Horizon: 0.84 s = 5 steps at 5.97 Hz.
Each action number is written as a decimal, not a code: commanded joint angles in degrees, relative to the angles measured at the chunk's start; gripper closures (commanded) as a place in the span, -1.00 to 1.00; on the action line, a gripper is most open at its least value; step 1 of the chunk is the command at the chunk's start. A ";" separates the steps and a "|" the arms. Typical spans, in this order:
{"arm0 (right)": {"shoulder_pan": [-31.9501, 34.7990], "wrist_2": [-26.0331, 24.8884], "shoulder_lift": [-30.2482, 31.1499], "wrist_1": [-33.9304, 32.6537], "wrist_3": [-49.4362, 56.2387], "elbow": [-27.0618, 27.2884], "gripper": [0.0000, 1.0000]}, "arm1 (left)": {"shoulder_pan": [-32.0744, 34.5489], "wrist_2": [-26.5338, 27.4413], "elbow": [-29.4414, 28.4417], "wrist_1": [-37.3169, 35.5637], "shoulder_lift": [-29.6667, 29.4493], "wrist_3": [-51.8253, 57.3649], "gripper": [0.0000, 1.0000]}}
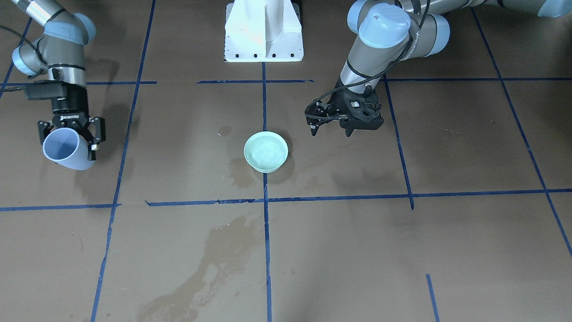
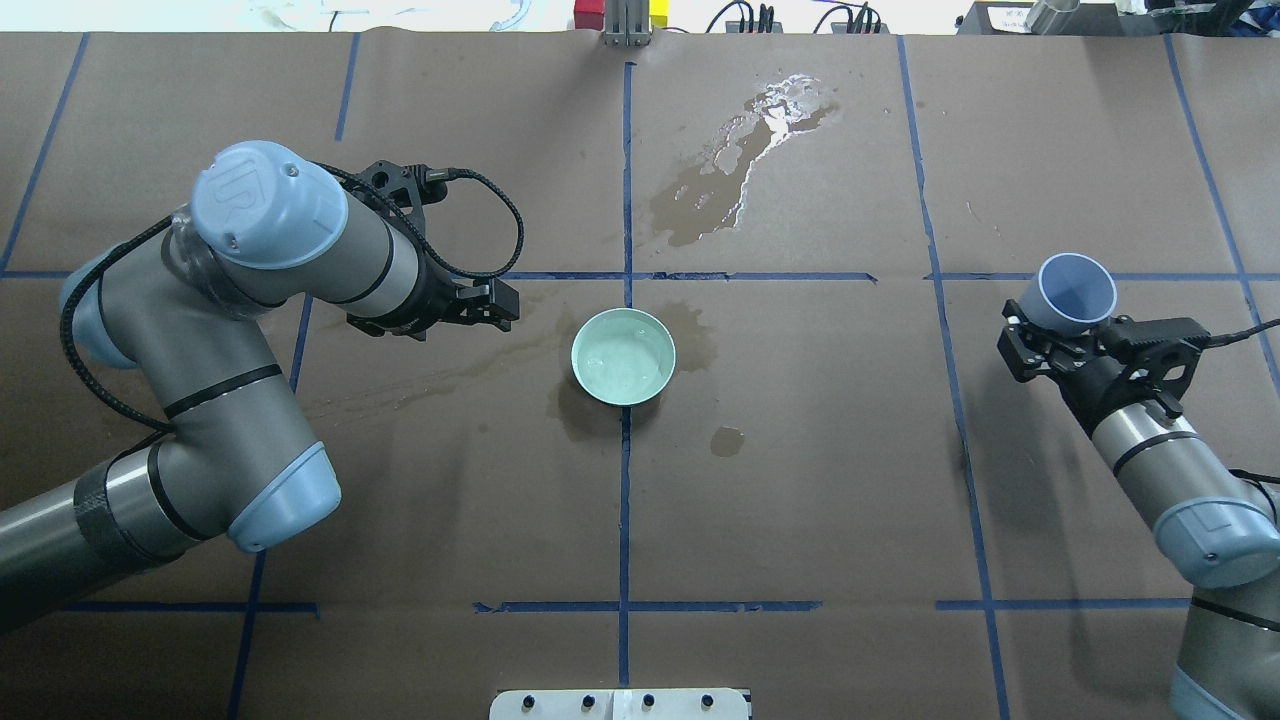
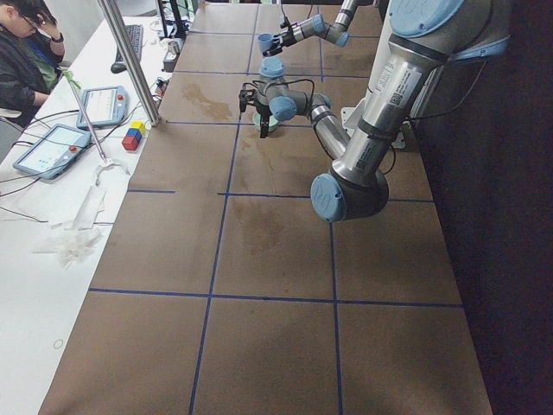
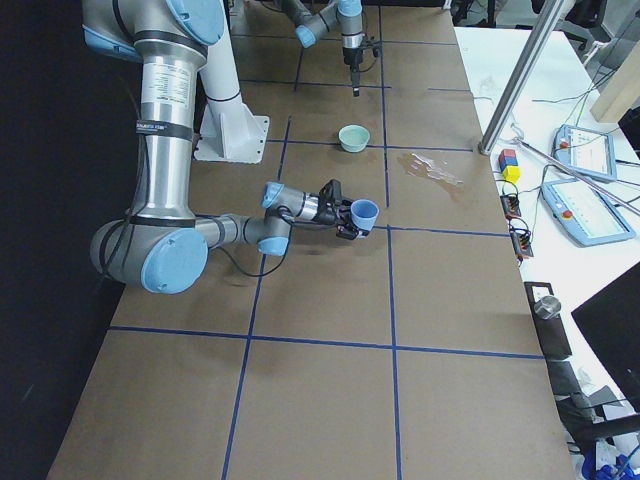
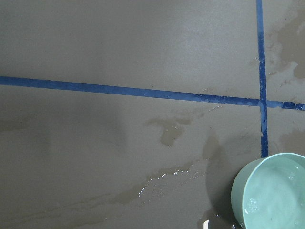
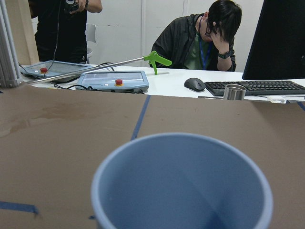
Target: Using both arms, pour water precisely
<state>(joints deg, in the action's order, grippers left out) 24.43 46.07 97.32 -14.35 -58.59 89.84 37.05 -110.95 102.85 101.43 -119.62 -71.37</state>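
Overhead exterior view: we see a mint-green bowl (image 2: pixel 574 356) at the middle of the brown bench (image 2: pixel 800 480), with the water (image 2: pixel 622 360) lying in it, clear and faintly bubbly. Wet stains darken the bench around the bowl, and a shiny puddle (image 2: pixel 740 170) lies farther off, so some water has missed.

We judge the pour to be done or nearly done. The pale blue cup (image 2: pixel 1076 295) is well apart from the bowl, and the right wrist view shows no water inside it. What seems left is to set the cup down.

The right arm (image 2: pixel 1150 430) reaches along the bench's right side. The right gripper (image 1: pixel 70 134) has its jaws clamped around the cup's body. The cup is lifted off the bench and tilted, its mouth facing up and away from the robot.

The left arm (image 2: pixel 250 300) bends in from the left. The left gripper (image 2: pixel 500 300) hangs just beside the bowl, apart from it, carrying nothing. Its jaws are spread wide.
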 commanded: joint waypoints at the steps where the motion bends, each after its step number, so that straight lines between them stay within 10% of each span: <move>1: 0.97 1.04 0.24 7.90 1.37 -7.81 0.94 | -0.05 0.03 0.07 0.00 0.00 0.00 -1.00; 3: 0.89 1.04 0.32 11.09 1.63 -10.74 0.84 | -0.05 0.03 0.07 -0.09 0.00 0.00 -1.00; 5: 0.89 1.04 0.33 11.10 1.90 -10.74 -0.07 | -0.05 0.03 0.07 -0.09 0.00 -0.09 -1.00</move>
<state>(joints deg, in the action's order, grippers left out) 25.31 47.11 97.64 -3.36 -56.84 79.18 37.00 -110.92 102.91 101.35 -119.66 -71.43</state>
